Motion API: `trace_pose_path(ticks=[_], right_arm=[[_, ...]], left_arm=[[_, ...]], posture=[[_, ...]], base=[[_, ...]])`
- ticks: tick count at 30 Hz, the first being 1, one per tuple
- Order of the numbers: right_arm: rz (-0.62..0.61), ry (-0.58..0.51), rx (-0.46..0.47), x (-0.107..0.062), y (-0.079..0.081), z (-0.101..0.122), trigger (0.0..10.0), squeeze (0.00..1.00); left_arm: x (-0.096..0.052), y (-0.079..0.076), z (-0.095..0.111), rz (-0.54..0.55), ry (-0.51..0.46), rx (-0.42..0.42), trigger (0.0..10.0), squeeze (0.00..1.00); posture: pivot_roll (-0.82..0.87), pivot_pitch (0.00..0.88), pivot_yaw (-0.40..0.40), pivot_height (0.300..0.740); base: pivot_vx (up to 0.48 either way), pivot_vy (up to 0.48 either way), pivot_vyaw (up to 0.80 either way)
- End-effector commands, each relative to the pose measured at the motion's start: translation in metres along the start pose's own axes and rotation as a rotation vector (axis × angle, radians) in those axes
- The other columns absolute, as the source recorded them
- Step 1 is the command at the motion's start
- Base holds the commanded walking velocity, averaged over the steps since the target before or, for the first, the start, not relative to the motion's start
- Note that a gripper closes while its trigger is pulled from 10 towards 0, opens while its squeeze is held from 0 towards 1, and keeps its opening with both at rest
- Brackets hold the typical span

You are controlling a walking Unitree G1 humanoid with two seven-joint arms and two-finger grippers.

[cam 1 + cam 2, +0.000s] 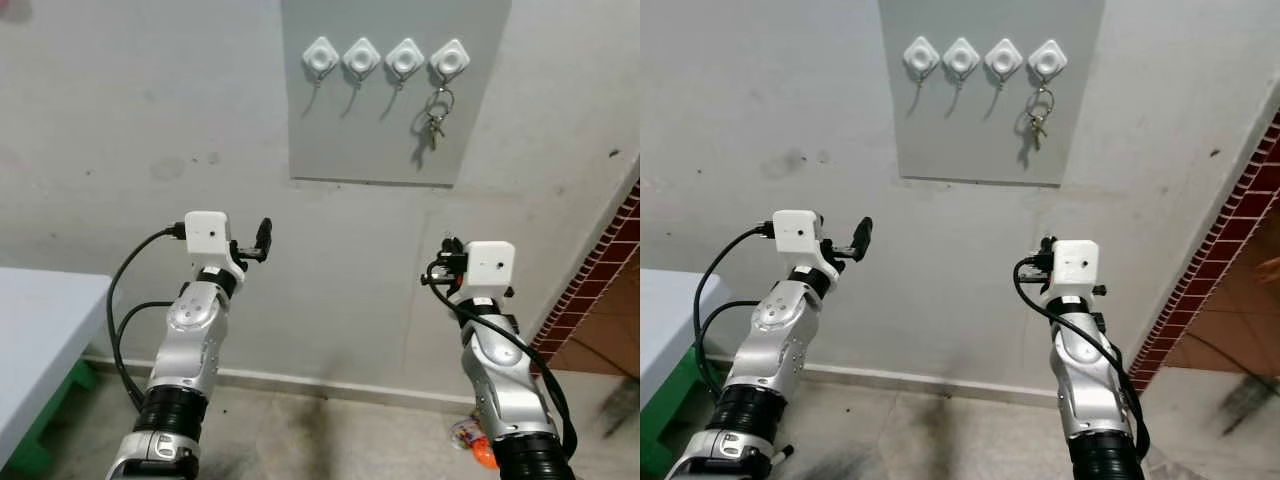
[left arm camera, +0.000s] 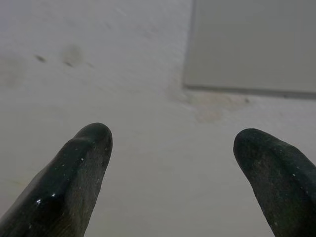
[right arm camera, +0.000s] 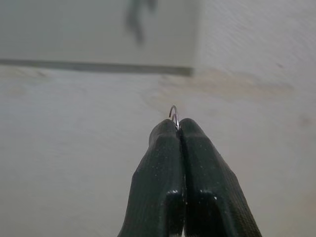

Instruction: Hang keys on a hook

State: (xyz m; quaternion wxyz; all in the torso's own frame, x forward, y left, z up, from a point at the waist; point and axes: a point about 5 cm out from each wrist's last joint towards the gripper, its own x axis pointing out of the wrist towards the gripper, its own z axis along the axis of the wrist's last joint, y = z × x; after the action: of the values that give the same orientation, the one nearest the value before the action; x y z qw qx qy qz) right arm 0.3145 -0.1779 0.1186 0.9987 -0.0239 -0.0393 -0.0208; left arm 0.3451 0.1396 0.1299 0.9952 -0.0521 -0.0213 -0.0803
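- Four white hooks (image 1: 385, 58) in a row on a grey panel (image 1: 395, 130) fixed to the pale wall (image 1: 120, 120).
- A bunch of keys (image 1: 436, 117) hanging by its ring from the rightmost hook (image 1: 450, 61), dangling against the panel.
- Left claw (image 2: 170, 148) raised towards the wall, below and left of the panel, fingers (image 2: 79, 173) spread well apart, nothing between them.
- Right claw (image 3: 177, 126) raised below the panel's right lower corner, fingers pressed tight together, pinching a thin metal ring (image 3: 174, 114) whose loop pokes out above the tips; what hangs from that ring hidden.
- A pale desk (image 1: 40, 340) at the left edge, green leg below.
- Red brick wall (image 1: 600, 280) at the right; a small orange item (image 1: 478, 445) on the floor behind the right arm.
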Motion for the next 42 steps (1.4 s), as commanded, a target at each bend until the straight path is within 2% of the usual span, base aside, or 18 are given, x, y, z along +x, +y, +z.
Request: trace_pose_path(ticks=[1, 11, 15, 22, 28, 36, 38, 42], right_arm=[[-0.023, -0.013, 0.033, -0.002, -0.002, 0.005, 10.0, 0.00], [-0.019, -0.015, 0.021, -0.004, -0.001, 0.005, 10.0, 0.00], [-0.012, -0.013, 0.016, -0.004, -0.001, 0.006, 10.0, 0.00], [-0.002, -0.007, 0.002, -0.005, -0.002, 0.006, 10.0, 0.00], [0.012, 0.003, -0.010, -0.008, -0.001, 0.006, 10.0, 0.00], [0.031, 0.015, -0.021, -0.012, 0.000, 0.005, 10.0, 0.00], [0.030, 0.016, -0.024, -0.012, -0.001, 0.005, 10.0, 0.00], [0.028, 0.021, -0.024, -0.014, -0.002, 0.005, 10.0, 0.00]], left_arm=[[0.003, 0.000, 0.002, -0.018, 0.012, 0.003, 10.0, 0.00], [0.005, -0.001, 0.003, -0.022, 0.017, -0.006, 10.0, 0.00], [0.004, -0.002, 0.002, -0.011, 0.016, -0.040, 10.0, 0.00], [0.003, 0.000, -0.001, 0.014, 0.024, -0.075, 10.0, 0.00], [0.007, -0.005, -0.004, 0.002, 0.052, -0.030, 10.0, 0.00], [0.008, -0.004, -0.002, -0.011, 0.045, -0.053, 10.0, 0.00], [0.008, -0.004, -0.006, 0.005, 0.075, -0.026, 10.0, 0.00], [0.006, -0.006, -0.006, -0.016, 0.060, -0.007, 10.0, 0.00]], posture=[[0.01, 0.000, 0.063, 0.740], [0.02, 0.000, 0.055, 0.740], [0.02, 0.000, 0.048, 0.740], [0.01, 0.000, 0.034, 0.740], [0.00, 0.000, 0.022, 0.740], [0.00, 0.000, 0.015, 0.740], [0.00, 0.000, 0.016, 0.740], [0.01, 0.000, 0.015, 0.740]], base=[[0.000, 0.000, 0.00], [0.000, 0.000, 0.00], [0.000, 0.000, 0.00], [0.000, 0.370, 0.00], [0.000, 0.061, 0.00], [0.279, 0.000, 0.00], [0.176, 0.000, 0.00], [0.000, 0.000, 0.00]])
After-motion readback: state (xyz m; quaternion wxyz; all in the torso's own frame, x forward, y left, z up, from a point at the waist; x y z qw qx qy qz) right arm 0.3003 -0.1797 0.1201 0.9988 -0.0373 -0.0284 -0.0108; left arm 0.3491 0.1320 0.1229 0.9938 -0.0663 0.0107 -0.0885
